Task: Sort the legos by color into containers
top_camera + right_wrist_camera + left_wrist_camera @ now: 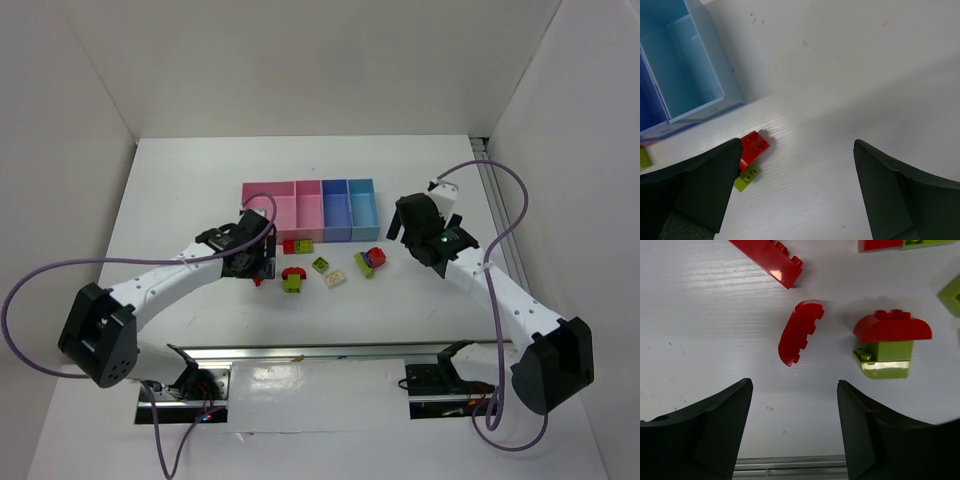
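Observation:
The containers (310,187) stand in a row at the back: two pink, one periwinkle blue, one light blue. The legos lie in front of them: a red-and-green pair (297,245), a red dome on a green brick (293,279), a lime brick (320,265), a cream brick (336,278) and a red-blue-green clump (370,260). My left gripper (256,264) is open and empty. In its wrist view it (795,407) stands just short of a loose curved red brick (799,332); the dome clump (887,346) lies to the right. My right gripper (414,236) is open and empty beside the clump (752,149).
A long red brick (769,257) lies at the top of the left wrist view. The light blue bin (690,75) fills the upper left of the right wrist view. White walls enclose the table on three sides. A metal rail (320,352) runs along the near edge.

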